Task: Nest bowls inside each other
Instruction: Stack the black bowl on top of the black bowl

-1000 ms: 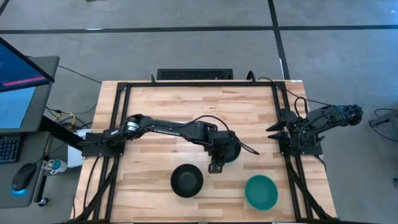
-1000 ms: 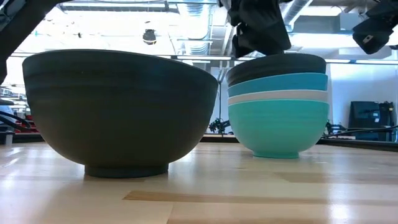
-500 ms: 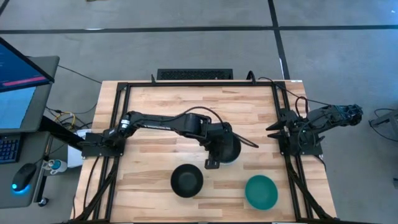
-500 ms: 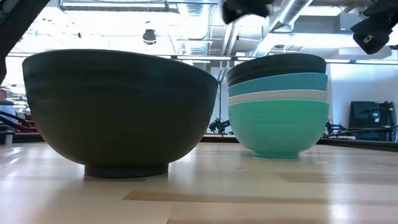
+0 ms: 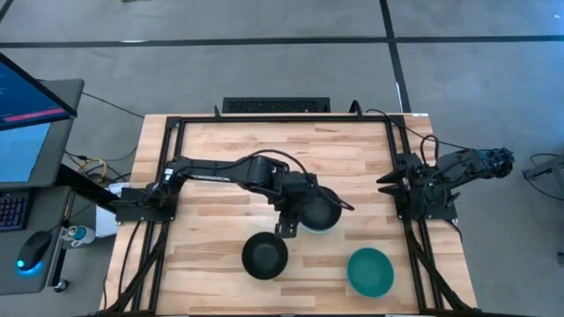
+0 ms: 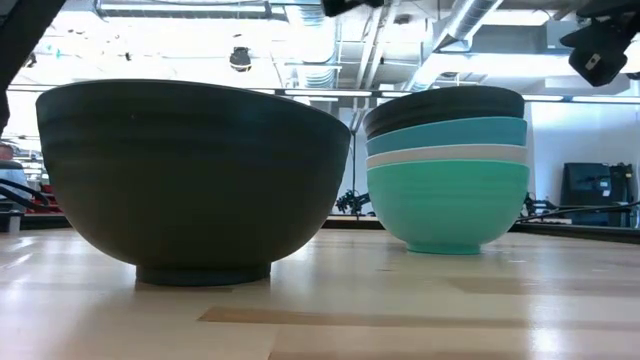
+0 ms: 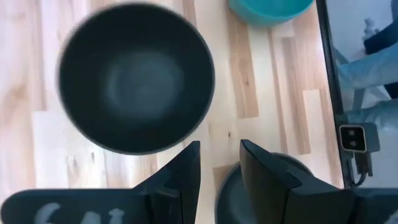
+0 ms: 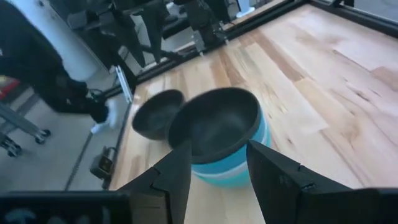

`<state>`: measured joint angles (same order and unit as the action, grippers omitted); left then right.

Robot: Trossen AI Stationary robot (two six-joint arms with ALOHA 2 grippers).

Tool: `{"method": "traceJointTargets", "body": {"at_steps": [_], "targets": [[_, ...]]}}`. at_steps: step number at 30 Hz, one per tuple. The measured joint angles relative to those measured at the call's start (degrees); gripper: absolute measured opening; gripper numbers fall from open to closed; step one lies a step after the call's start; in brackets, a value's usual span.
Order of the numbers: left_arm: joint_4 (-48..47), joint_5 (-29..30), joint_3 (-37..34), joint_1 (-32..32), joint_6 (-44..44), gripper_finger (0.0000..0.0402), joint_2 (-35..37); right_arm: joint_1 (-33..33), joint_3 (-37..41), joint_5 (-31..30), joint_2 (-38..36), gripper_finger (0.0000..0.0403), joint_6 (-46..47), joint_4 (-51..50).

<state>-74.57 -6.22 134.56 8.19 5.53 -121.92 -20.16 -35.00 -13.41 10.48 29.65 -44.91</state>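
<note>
A stack of bowls point(image 5: 319, 213) stands mid-table on its bottom bowl's foot, a black bowl on top; the low view shows black, light blue, white and mint green in the stack point(image 6: 447, 165). A lone black bowl point(image 5: 264, 255) stands on its foot near the near edge, also in the left wrist view point(image 7: 137, 74). The teal green bowl point(image 5: 370, 271) stands to its right. My left gripper point(image 5: 284, 231) hovers open between the stack and the lone black bowl, empty point(image 7: 221, 158). My right gripper point(image 5: 389, 183) waits open at the table's right edge point(image 8: 217, 165).
Black frame rails point(image 5: 167, 176) run along the table's left, right and far sides. The far half of the wooden table point(image 5: 282, 145) is bare. A monitor point(image 5: 31, 101) and a mouse point(image 5: 35, 249) sit off the table's left side.
My left gripper has risen off the top of the stack, out of the low view, and moved toward the table's left, toward the lone black bowl. The bowls have kept still.
</note>
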Motion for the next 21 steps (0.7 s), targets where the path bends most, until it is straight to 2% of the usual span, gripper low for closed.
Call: {"method": "traceJointTargets", "body": {"at_steps": [5, 11, 15, 18, 21], "targets": [[0.86, 0.82, 0.0, -0.31, 1.22, 0.0103, 4.69, 0.0, 0.0, 0.02, 0.02, 0.0177, 0.35, 1.5], [1.62, 12.01, 0.12, -0.24, 3.53, 0.0103, 14.6, 0.0, 0.0, 0.0, 0.0, 0.0177, 0.35, 1.54], [1.81, 16.07, 0.09, -0.03, 7.19, 0.0103, 20.51, 0.0, 0.0, 0.0, 0.0, 0.0177, 0.35, 2.09], [-1.79, 19.93, 0.13, 1.02, 8.88, 0.0103, 23.2, 0.0, 0.0, 0.0, 0.01, 0.0177, 0.35, 2.67], [-11.16, 20.67, 0.11, 1.92, 9.9, 0.0103, 23.58, 0.0, 0.0, -0.02, 0.04, 0.0177, 0.11, 4.2]]}}
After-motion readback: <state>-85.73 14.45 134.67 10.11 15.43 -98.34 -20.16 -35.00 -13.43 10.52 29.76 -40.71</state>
